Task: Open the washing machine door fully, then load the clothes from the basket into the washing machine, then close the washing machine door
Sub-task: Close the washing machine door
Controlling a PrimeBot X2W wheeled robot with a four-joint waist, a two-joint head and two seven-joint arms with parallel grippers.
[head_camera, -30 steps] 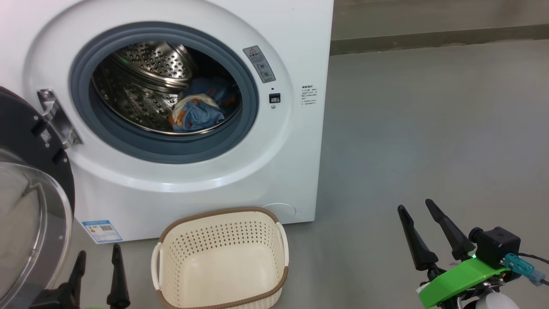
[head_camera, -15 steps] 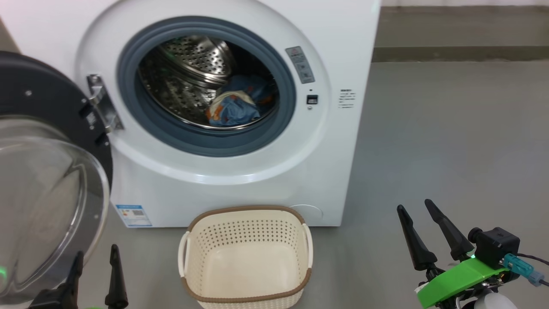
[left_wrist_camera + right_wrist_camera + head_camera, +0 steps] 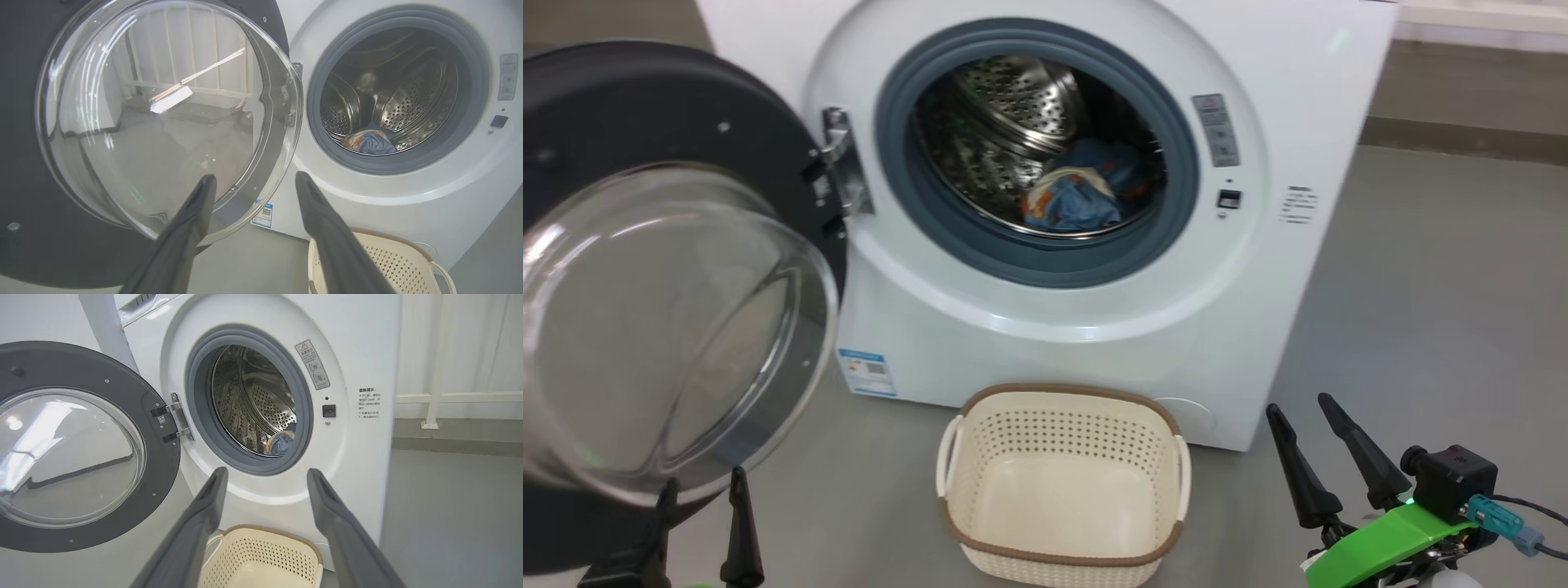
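Out to the left of the drum (image 3: 1005, 114) opening, the washing machine door (image 3: 645, 106) hangs swung wide on its metal hinge (image 3: 843, 163), while the clothes (image 3: 1078, 200) lie inside the washing machine (image 3: 1094, 359) and the basket (image 3: 1062, 390) in front sits empty. Closing looks like what's left. Treat the door as rigid and fairly heavy, free only to swing. Its glossy ring and bulging glass bowl (image 3: 662, 327) will likely be slippery, so push on the black ring at the edge farthest from the hinge rather than pinch the glass. Your left gripper (image 3: 703, 480) is just below the bowl and your right gripper (image 3: 1297, 403) is near the basket's right side; both sets of jaws stand wide apart, holding nothing.
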